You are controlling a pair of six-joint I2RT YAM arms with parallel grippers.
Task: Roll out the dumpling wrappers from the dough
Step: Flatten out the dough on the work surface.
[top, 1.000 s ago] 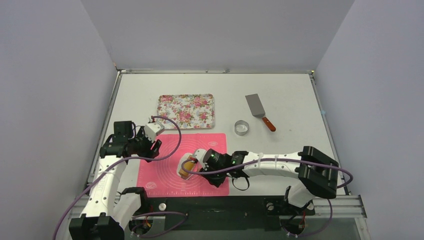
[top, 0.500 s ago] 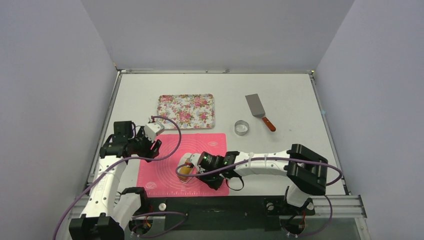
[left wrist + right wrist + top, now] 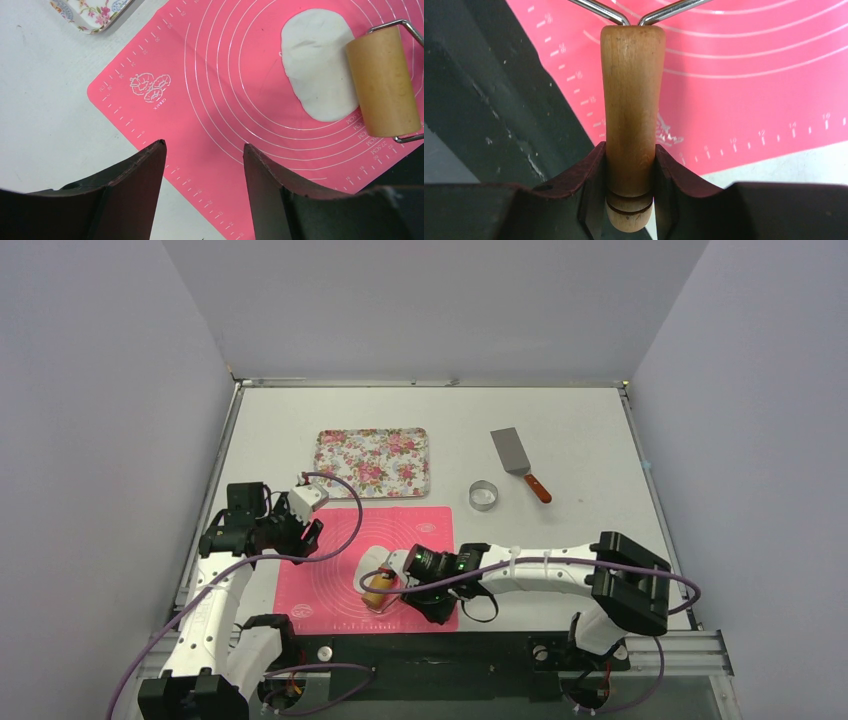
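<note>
A flattened oval of white dough (image 3: 375,560) lies on the pink mat (image 3: 325,585); it also shows in the left wrist view (image 3: 317,65). No round dumpling wrapper discs are in view. A wooden roller (image 3: 379,588) in a wire frame rests on the dough's near end, as the left wrist view also shows (image 3: 384,82). My right gripper (image 3: 630,165) is shut on the roller's wooden handle (image 3: 631,100). My left gripper (image 3: 204,150) is open and empty above the mat's left edge (image 3: 150,130), apart from the dough.
A floral tray (image 3: 372,462) stands behind the mat. A small metal ring cutter (image 3: 484,495) and a metal spatula with a red-brown handle (image 3: 517,460) lie at the back right. The table's black near edge (image 3: 484,115) runs just beside the roller handle.
My right arm pushed left, then drew back; the roller has shifted slightly toward the near end of the dough. The left arm has not moved.
</note>
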